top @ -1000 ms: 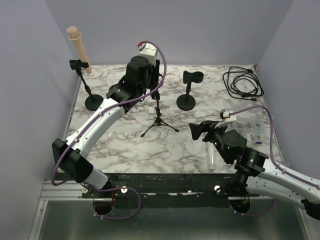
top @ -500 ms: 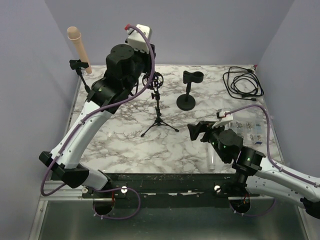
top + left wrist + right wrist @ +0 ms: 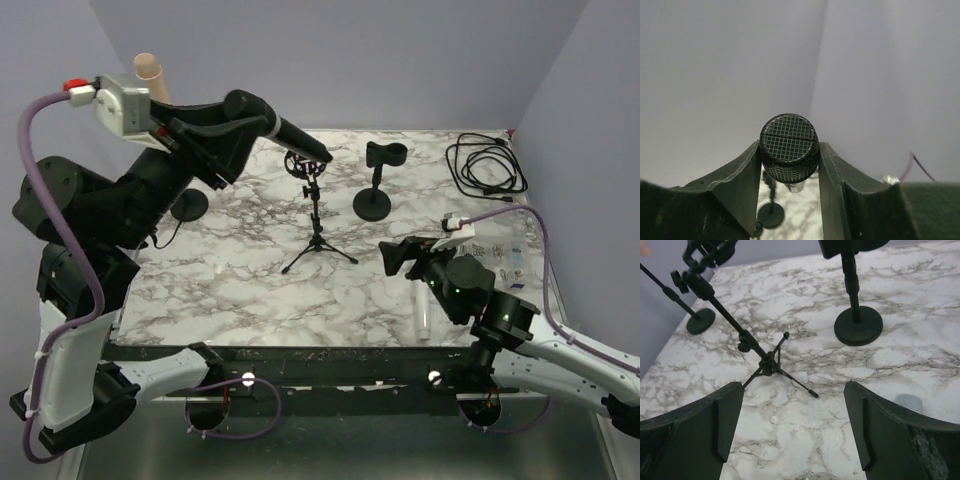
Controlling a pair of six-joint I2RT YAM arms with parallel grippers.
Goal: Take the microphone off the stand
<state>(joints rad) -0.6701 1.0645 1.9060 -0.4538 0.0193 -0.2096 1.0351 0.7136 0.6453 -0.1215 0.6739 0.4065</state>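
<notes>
High over the left rear of the white marble-patterned tabletop [image 3: 250, 280]: left gripper [image 3: 790, 150], pinching a black handheld microphone with a round mesh head [image 3: 300, 142]. Clamped on both sides of that mesh head, seen end-on from the left wrist. Slanting down to the right in the top view, tail tip just beside the ring-shaped cradle of the thin black tripod stand [image 3: 318, 215]; touching or apart, cannot tell. Tripod upright near mid-table on three spread legs. Just right of it, a black round-based stand with a clip on top [image 3: 374, 195]. Well to the left, another black round base [image 3: 190, 205], partly hidden by the arm. At the far right corner, a coiled black cable [image 3: 487, 168]. Near the right front, right gripper [image 3: 795, 425], fingers spread wide with nothing between them, well above the marble and facing the tripod. Beside that arm, a pale slim tube [image 3: 423, 315] lying flat. Against the left wall, a beige cylindrical post [image 3: 150, 72].
</notes>
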